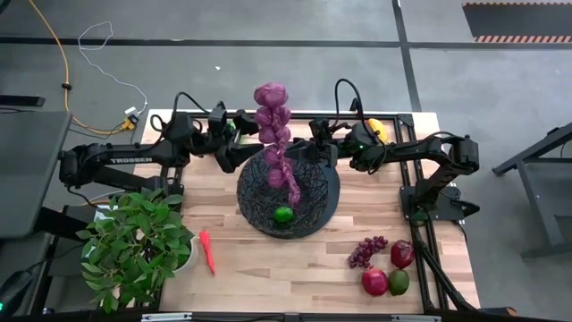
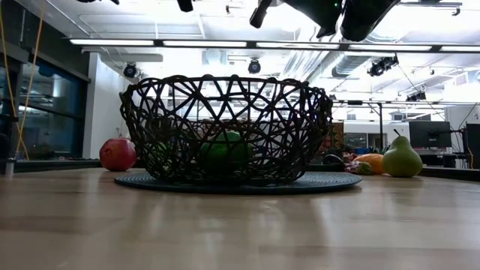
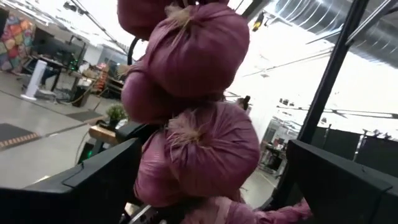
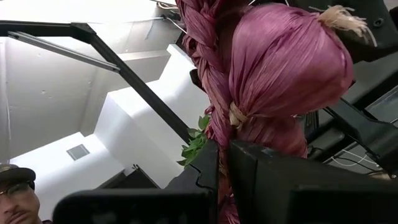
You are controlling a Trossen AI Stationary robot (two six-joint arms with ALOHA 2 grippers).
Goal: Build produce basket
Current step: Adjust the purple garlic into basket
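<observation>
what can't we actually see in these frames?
- Lower end of the braided string of purple onion-like bulbs: low view, out of frame.
- Left gripper contact with the string: high view too small; left wrist view filled by bulbs.
- Green round fruit in basket: low view, screened by mesh.
- Right gripper: shut on braid; fingertips cropped in low view.

You have a leafy potted plant at the bench's front left corner. A yellow cable and a thin white wire run across the grey floor behind the bench. Striped hazard tape sits far right. A person shows in the right wrist view.
</observation>
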